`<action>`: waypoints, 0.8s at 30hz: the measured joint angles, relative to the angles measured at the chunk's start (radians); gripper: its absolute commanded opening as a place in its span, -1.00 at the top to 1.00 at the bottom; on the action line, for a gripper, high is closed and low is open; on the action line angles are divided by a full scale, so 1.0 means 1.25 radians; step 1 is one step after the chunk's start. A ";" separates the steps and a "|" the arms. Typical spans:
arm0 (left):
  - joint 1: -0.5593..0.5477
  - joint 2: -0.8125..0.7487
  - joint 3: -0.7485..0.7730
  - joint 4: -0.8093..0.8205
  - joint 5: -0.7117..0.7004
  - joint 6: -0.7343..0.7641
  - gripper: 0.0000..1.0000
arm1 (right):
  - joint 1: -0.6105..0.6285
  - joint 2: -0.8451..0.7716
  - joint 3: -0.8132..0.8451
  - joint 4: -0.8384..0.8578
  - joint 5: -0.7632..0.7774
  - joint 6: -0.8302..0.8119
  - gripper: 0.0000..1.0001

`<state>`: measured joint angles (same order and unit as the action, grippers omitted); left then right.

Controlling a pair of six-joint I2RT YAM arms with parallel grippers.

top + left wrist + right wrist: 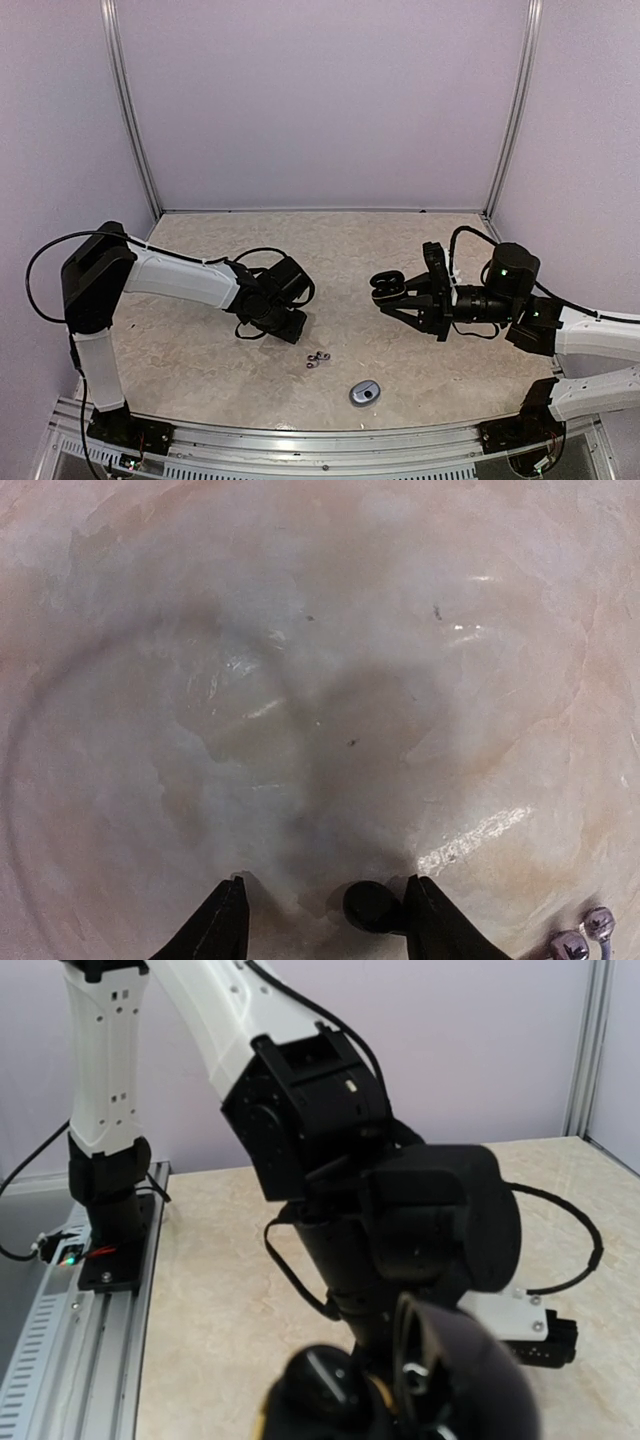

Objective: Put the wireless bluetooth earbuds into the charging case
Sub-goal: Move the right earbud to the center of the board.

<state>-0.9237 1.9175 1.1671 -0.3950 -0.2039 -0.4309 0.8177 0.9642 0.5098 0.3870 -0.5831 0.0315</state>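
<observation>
Two pincers at work. Left pincer (327, 883) is low over the bench (300, 680), jaws partly apart and gripping nothing. One glossy black earbud (372, 905) lies on the bench between its fingers, against the inner face of one. Silvery round knobs sit close together just beside that pincer. Right pincer (405, 297) is clamped tight on the open black charging case (386, 284), well apart from the bud. A small grey oval object (365, 392) lies near the front edge.

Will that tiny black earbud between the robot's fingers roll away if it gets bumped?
Probably, a bit. The black earbud looks rounded and glossy, so it may skid or roll on the smooth table. It is far smaller than the fingers of the left gripper, so it is likely very light and easy to flick away.
</observation>
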 measured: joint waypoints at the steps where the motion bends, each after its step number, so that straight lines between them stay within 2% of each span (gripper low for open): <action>1: 0.002 -0.002 -0.001 0.001 0.007 0.001 -0.15 | 0.000 0.001 0.000 0.000 0.000 0.000 1.00; 6: 0.007 -0.005 0.002 0.000 0.011 -0.006 -0.16 | 0.000 0.001 0.000 -0.001 -0.003 0.000 1.00; 18: 0.043 -0.005 0.023 -0.019 -0.013 -0.027 -0.01 | 0.000 0.002 0.000 -0.002 -0.007 0.000 1.00; 24: 0.044 -0.007 -0.007 -0.020 -0.013 -0.027 0.02 | 0.000 0.006 0.000 -0.003 -0.012 -0.001 1.00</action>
<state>-0.8688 1.9083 1.1587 -0.4194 -0.2207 -0.4641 0.8177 0.9722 0.5098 0.3836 -0.5983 0.0307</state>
